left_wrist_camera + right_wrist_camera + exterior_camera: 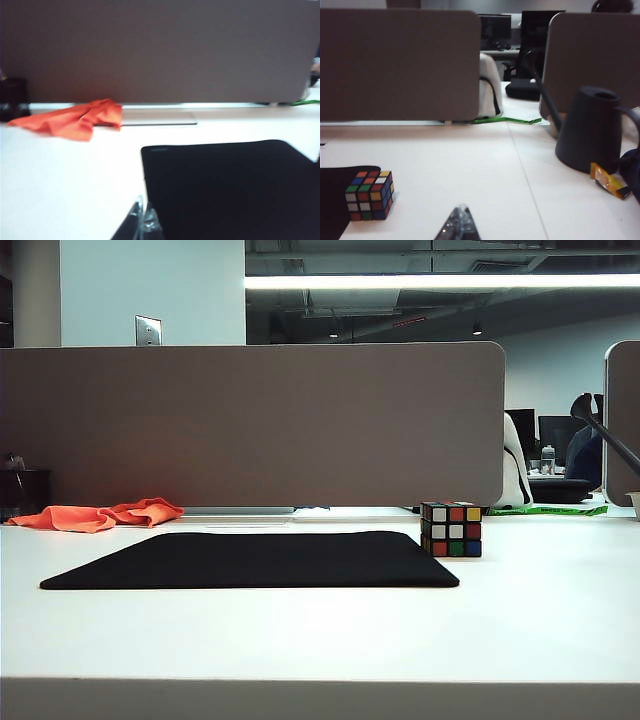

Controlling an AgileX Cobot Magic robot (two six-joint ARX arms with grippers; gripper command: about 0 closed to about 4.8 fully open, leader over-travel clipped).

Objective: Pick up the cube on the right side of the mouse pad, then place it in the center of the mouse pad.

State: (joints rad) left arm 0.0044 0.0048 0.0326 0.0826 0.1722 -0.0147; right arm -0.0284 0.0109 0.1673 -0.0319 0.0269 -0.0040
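Pressed together and holding nothing, our right gripper [459,225] shows only its tips in the right wrist view, high over the bare white table [320,640], and the cube [369,195] sits ahead of those tips and off to one side, well apart from them. Our left gripper [142,222] is also just a sliver of fingertips at the frame's edge, hanging above the table beside the near corner of the mouse pad [230,190]; its jaws are closed. From the exterior view, neither gripper appears. We see the cube resting upright on the table, just beside the pad's far right corner, so close that touching or a thin gap cannot be settled. That black pad lies flat across the table's middle. An orange cloth [100,515] is crumpled near the far left edge against the grey partition [250,425], and a dark watering can [592,130] stands on the neighbouring table to the right.
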